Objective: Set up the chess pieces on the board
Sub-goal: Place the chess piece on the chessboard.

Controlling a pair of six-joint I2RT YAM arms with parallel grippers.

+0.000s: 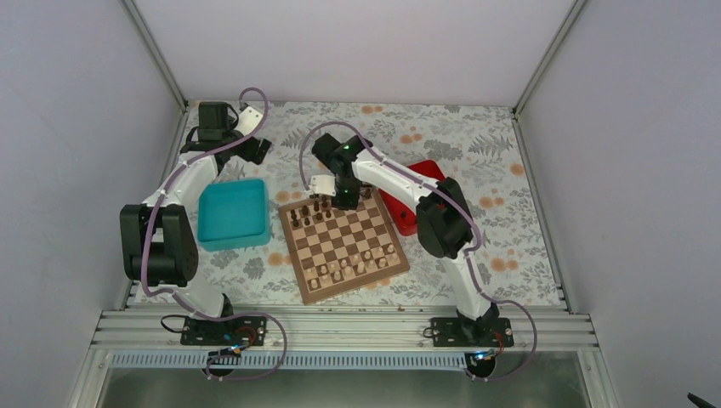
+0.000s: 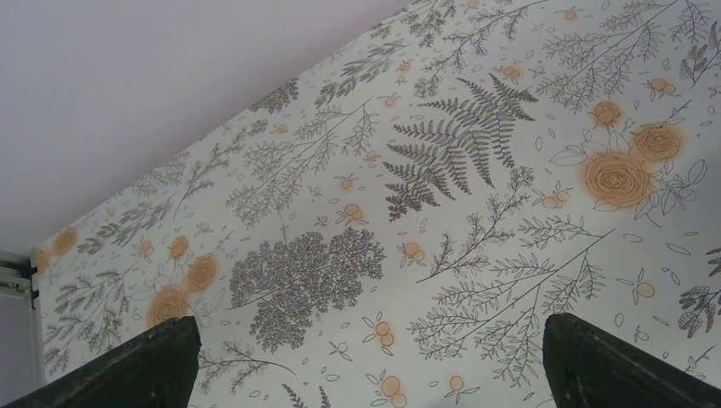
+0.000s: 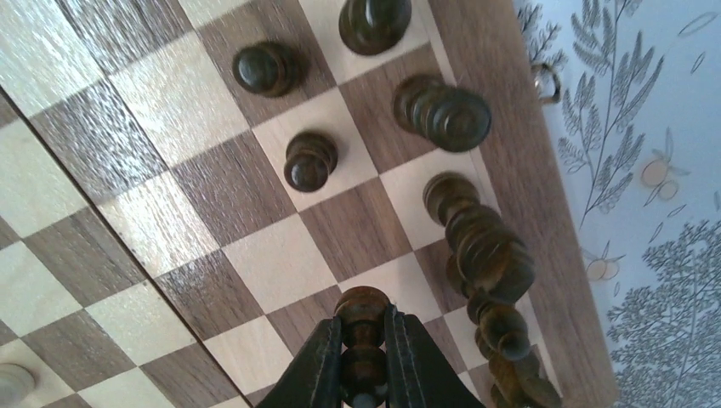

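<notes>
Near rail at 6 o'clock: both arm bases bolted side by side.

Board [image 1: 340,240] is mid-table, slightly skewed. Pale pieces [image 1: 353,268] are bunched along its 6 o'clock edge, roughly two rows.

Teal tray [image 1: 231,211] is at the board's 9 o'clock, just beside it with a small gap. Red tray [image 1: 401,217] is at the board's 2 o'clock, mostly hidden under the right arm. Can't tell if it touches the board.

Dark pieces [image 1: 310,212] are upright on the two far rows, packed toward the board's 11 o'clock corner.

Right claw [image 3: 364,340] is low over the far rows, about the board's 12 o'clock. It's pinching the held pawn [image 3: 363,306] by the body, with a finger [image 3: 319,370] pressed on each side. The pawn lies in line with the fingers, base toward the board, over the second row in from the border. Can't tell if the base is touching the square.

Wrist view from that pawn:
- Two more pawns [image 3: 309,160] stand on the same row at 11 o'clock, one per square.
- Back-row pieces [image 3: 442,110] line the border from 12 to 3 o'clock, the nearest ones overlapping in view.
- One pale piece [image 3: 13,382] is just in frame at 9 o'clock.

Left claw [image 2: 367,340] is farthest, at the table's 10 o'clock past the teal tray, well apart from the board. Its fingers are spread wide and it faces the floral cover [image 2: 476,144].
</notes>
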